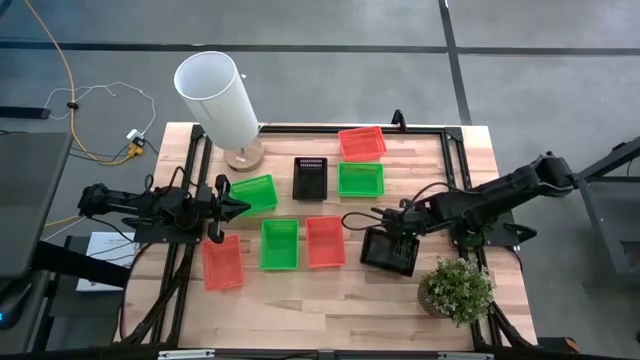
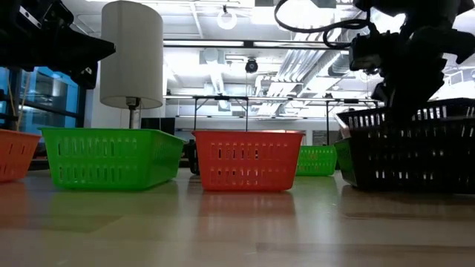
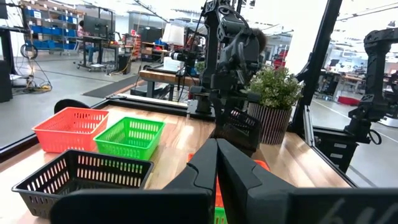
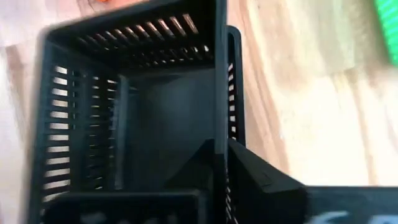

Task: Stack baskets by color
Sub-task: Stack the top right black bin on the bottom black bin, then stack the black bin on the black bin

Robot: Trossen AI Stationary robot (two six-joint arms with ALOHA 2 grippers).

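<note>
Near the right front of the table, my right gripper (image 1: 398, 230) is shut on a black basket (image 1: 390, 251), pointing steeply down. A second black rim (image 4: 234, 74) shows just outside the held wall. Another black basket (image 1: 310, 178) rests on its base mid-table. Green baskets (image 1: 360, 179) (image 1: 252, 192) (image 1: 279, 244) and red baskets (image 1: 361, 143) (image 1: 325, 241) (image 1: 222, 262) stand singly on the wood. At the table's left edge my left gripper (image 1: 238, 208) is shut and level, holding nothing. My right gripper has one finger (image 4: 193, 165) inside the black basket and one finger (image 4: 261, 180) outside, with a side wall's rim (image 4: 220, 124) between them. The fingers come from above, slanting down. The basket sits slightly tilted in the low view; whether it is clear of the table, I cannot tell.
A tall white cylinder (image 1: 218, 96) on a round wooden foot stands at the far left. A potted green plant (image 1: 456, 288) stands at the near right corner, close to the held basket. Bare wood lies along the near edge.
</note>
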